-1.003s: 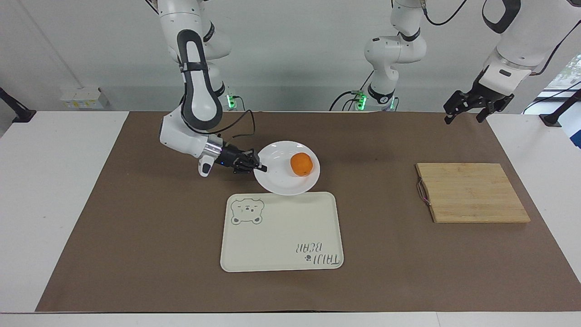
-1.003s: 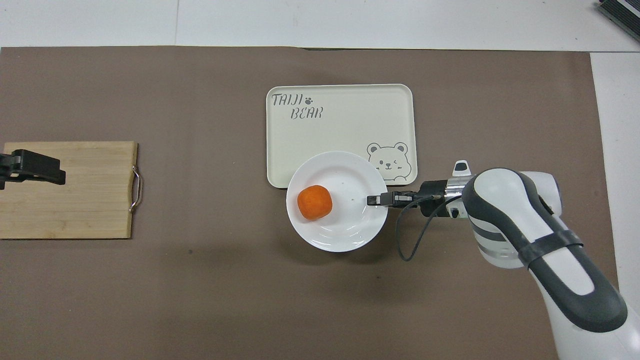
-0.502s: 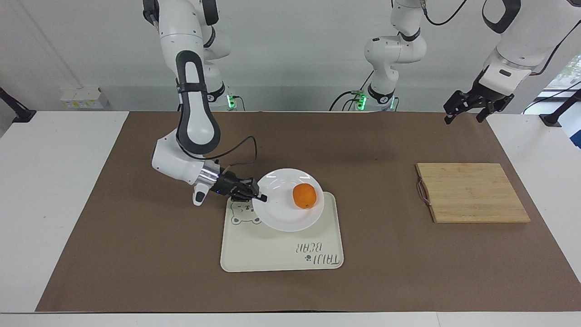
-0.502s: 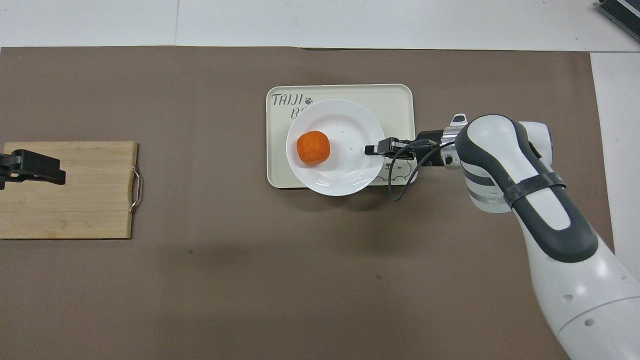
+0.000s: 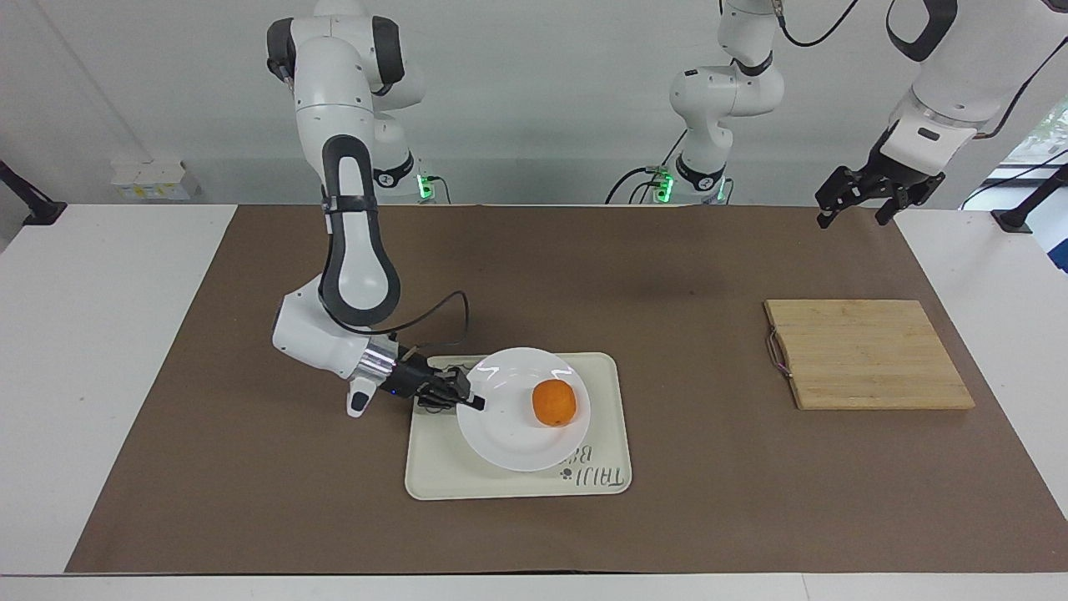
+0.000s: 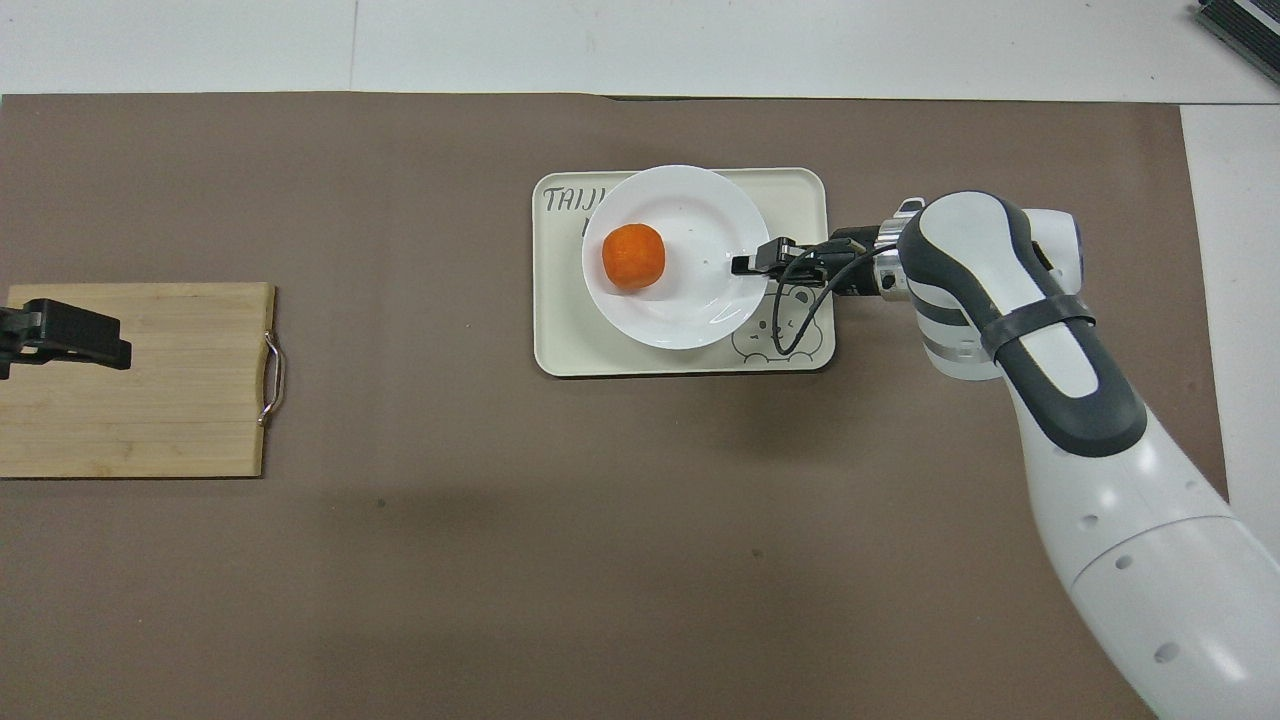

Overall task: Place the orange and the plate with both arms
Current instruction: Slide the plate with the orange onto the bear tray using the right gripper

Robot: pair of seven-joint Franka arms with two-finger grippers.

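Observation:
The white plate (image 5: 511, 426) (image 6: 690, 300) carries the orange (image 5: 554, 403) (image 6: 632, 257) and hangs low over the cream bear-print tray (image 5: 601, 380) (image 6: 800, 190). My right gripper (image 5: 474, 402) (image 6: 745, 265) is shut on the plate's rim at the edge toward the right arm's end of the table. Whether the plate touches the tray I cannot tell. My left gripper (image 5: 853, 213) (image 6: 70, 335) waits open in the air over the wooden cutting board's end of the table, holding nothing.
A wooden cutting board (image 5: 868, 355) (image 6: 140, 380) with a small metal handle lies toward the left arm's end of the table. A brown mat (image 5: 250, 467) covers the table. A black cable loops from the right wrist above the tray's bear corner.
The right arm has carried the plate with the orange away from the robots, from the mat beside the tray to over the tray, and lowered it. The left arm has not moved.

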